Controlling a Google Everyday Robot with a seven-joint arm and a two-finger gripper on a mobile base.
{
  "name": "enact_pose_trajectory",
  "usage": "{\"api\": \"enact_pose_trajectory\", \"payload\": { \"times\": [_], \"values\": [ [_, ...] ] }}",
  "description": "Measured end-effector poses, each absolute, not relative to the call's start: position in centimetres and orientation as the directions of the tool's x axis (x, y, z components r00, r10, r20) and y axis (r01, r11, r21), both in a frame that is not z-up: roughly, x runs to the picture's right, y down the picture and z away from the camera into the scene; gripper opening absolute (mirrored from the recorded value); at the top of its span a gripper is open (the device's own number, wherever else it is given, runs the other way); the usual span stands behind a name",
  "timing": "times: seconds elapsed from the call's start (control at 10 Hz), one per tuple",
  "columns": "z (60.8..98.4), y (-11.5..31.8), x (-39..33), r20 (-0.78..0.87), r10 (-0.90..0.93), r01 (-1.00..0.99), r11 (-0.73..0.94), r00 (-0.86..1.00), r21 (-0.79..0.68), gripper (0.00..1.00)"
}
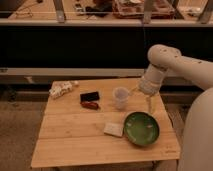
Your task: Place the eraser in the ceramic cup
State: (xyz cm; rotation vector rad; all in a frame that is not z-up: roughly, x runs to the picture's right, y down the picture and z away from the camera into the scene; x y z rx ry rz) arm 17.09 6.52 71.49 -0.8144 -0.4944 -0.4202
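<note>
On the counter (75, 145) the eraser (89, 96) lies left of the ceramic cup (120, 97), an oblong thing (90, 104) just before it. The gripper (142, 98) hangs right of the cup; before them sit a pad (113, 129) and, to its right, a bowl (141, 128).

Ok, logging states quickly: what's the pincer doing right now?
State of the pincer: open; it hangs beside the ceramic cup; the eraser lies on the table.

Table (75, 142): pale wood planks, matt, seams plain between boards. Cup (120, 97): whitish, smooth, faint sheen (ceramic by the look). Bowl (141, 128): green, glossy, light spots inside. Eraser (89, 96): black, matt. Arm (180, 62): white shell, smooth, plastic-like. Gripper (142, 98), just right of cup: pale, smooth, hard finish.
</note>
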Motion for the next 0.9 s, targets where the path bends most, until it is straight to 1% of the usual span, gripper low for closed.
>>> {"api": "enact_pose_trajectory", "payload": {
  "times": [0.2,0.4,0.7,0.9],
  "values": [
    [73.6,4.4,15.6,0.521,-0.096,0.446,0.659,0.848,-0.605,0.8],
    [75.2,2.4,14.3,0.513,-0.033,0.378,0.716,0.858,-0.586,0.8],
    [76.8,-0.7,12.5,0.534,0.038,0.286,0.811,0.844,-0.51,0.8],
    [77.8,-1.9,11.6,0.545,0.071,0.228,0.857,0.835,-0.462,0.8]
  ]
}}
